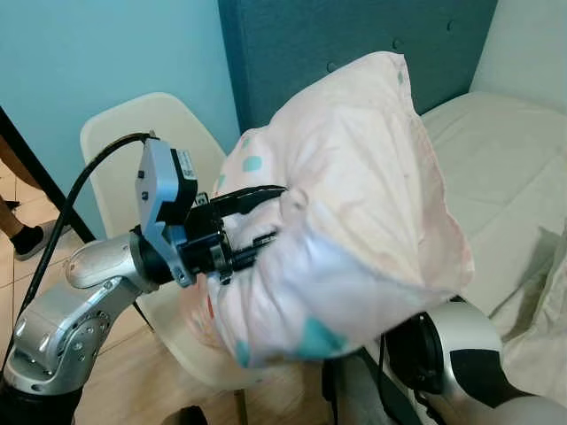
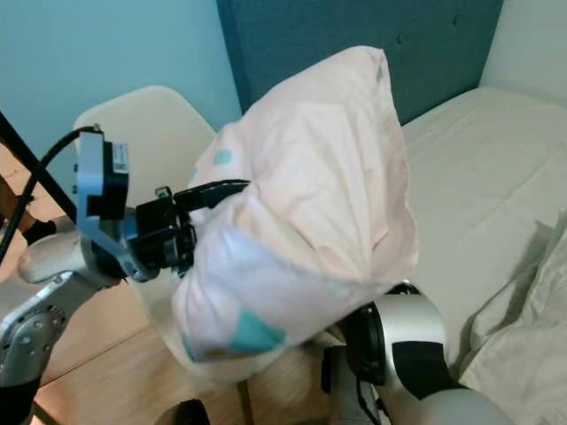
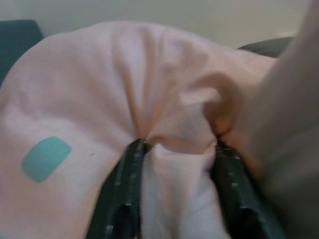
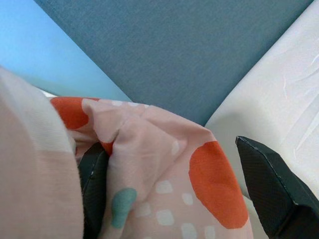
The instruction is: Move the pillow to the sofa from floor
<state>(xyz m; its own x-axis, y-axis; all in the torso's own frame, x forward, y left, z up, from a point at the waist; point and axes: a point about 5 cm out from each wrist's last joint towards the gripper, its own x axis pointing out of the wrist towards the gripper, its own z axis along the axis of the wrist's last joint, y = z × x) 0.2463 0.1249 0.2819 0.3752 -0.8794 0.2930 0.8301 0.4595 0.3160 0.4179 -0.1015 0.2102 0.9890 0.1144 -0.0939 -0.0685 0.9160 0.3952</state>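
A pale pink pillow point(image 1: 354, 204) with teal patches is held up in the air in front of me, above a chair and beside the sofa point(image 1: 505, 168). My left gripper point(image 1: 270, 215) is shut on a fold of the pillow's left side; the left wrist view shows the fabric bunched between both black fingers point(image 3: 124, 189). The right arm point(image 1: 452, 354) is under the pillow. In the right wrist view my right gripper point(image 4: 167, 147) stands open, and pillow fabric point(image 4: 164, 174) with orange dots lies between its spread fingers point(image 4: 274, 189), against one finger only.
A cream plastic chair point(image 1: 151, 133) stands below and behind the pillow, on a wooden floor. The sofa's cream seat runs off to the right, with a dark blue backrest point(image 1: 337, 35) behind. A person's foot point(image 1: 27, 237) is at the far left.
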